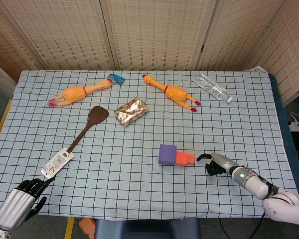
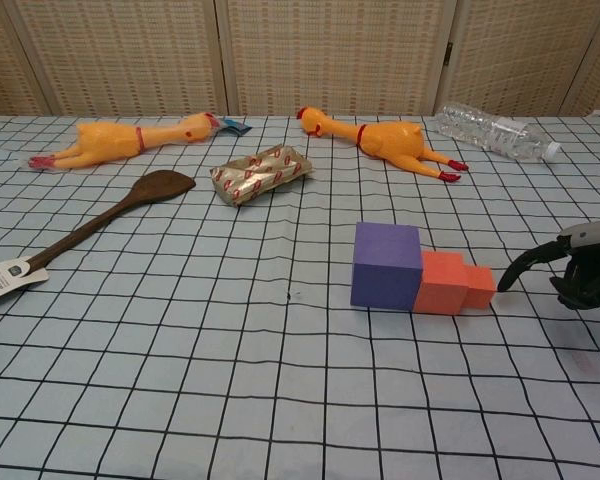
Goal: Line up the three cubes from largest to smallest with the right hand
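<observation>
Three cubes already sit in a row on the counter (image 2: 180, 330), touching side to side; purple cube (image 2: 386, 264) farthest from the fingers, orange cube (image 2: 443, 282) in the middle, small red cube (image 2: 479, 286) nearest. The row's long axis points pretty much straight at the right hand (image 2: 580, 268); one fingertip (image 2: 506, 281) reaches toward the small cube's outer face but stands just beside it, not touching, other fingers curled in, holding nothing. Left hand (image 1: 21, 203) is way off at the near counter edge, fingers curled, empty; so the right one is clearly nearer. My guess: order looks done, maybe a last nudge along that axis.
</observation>
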Robot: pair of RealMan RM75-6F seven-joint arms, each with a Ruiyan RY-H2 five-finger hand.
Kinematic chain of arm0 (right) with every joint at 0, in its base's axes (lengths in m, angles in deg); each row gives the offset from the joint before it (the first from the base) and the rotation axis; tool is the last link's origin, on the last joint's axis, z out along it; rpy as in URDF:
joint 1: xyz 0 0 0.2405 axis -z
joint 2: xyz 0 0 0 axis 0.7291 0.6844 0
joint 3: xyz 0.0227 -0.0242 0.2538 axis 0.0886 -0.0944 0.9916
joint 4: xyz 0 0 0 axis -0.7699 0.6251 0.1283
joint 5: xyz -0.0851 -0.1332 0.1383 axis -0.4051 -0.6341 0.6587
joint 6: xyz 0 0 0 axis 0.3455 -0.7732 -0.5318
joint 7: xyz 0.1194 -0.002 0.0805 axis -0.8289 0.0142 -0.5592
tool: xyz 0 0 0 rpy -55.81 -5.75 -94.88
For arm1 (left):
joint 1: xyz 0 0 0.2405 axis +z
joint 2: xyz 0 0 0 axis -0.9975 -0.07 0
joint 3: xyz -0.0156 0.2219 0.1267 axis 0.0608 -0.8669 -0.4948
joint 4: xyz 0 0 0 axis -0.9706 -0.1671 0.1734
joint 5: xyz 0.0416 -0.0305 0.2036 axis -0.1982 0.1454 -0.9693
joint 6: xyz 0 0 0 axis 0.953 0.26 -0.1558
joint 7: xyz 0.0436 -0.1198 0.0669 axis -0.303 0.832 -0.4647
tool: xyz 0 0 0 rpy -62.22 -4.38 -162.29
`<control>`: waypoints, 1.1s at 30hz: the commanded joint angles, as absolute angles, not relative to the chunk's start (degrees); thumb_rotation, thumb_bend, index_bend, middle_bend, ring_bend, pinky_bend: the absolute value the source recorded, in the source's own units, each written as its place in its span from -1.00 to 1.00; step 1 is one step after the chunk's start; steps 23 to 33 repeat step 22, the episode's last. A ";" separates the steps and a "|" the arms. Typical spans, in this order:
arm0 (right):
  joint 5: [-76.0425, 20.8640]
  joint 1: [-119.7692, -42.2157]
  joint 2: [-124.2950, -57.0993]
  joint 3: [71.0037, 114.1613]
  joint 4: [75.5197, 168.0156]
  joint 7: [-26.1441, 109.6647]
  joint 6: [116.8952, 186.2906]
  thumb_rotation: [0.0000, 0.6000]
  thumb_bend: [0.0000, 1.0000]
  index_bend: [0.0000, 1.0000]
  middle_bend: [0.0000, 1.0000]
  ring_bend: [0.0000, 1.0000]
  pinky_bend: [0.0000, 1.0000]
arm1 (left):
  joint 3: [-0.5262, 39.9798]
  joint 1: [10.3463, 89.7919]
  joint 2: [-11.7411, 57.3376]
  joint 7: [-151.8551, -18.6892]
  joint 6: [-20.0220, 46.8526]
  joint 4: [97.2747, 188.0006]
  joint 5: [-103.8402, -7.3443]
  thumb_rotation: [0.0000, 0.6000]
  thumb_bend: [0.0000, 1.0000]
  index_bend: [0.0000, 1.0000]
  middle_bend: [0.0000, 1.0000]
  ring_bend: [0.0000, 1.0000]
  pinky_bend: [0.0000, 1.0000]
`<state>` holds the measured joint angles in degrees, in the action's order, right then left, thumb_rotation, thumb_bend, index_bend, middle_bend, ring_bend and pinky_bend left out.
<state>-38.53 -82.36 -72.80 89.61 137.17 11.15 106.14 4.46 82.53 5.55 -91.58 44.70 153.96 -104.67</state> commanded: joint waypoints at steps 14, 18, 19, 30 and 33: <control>-36.33 -67.32 -76.32 88.15 137.21 37.13 148.61 1.00 -0.57 -0.35 0.29 0.23 0.79 | 4.66 82.34 5.56 -91.54 43.99 153.99 -103.92 1.00 -0.10 -0.61 -0.19 -0.36 -0.15; -37.84 -64.54 -80.79 88.20 132.91 42.86 157.33 1.00 -0.64 -0.40 -0.06 -0.18 0.61 | 4.79 82.32 5.69 -92.01 43.49 154.08 -103.41 1.00 -0.10 -0.61 -0.19 -0.36 -0.15; -37.92 -64.08 -81.78 88.38 131.83 43.64 158.78 1.00 -0.64 -0.42 -0.15 -0.30 0.53 | 4.88 82.29 5.73 -92.11 43.37 154.13 -103.24 1.00 -0.10 -0.61 -0.19 -0.36 -0.15; -37.84 -63.28 -84.37 88.91 128.79 45.59 161.46 1.00 -0.65 -0.44 -0.28 -0.46 0.45 | 4.94 82.27 5.84 -92.50 43.04 154.35 -102.96 1.00 -0.10 -0.61 -0.19 -0.36 -0.15; -37.84 -63.28 -84.37 88.91 128.79 45.59 161.46 1.00 -0.65 -0.44 -0.28 -0.46 0.45 | 4.94 82.27 5.84 -92.50 43.04 154.35 -102.96 1.00 -0.10 -0.61 -0.19 -0.36 -0.15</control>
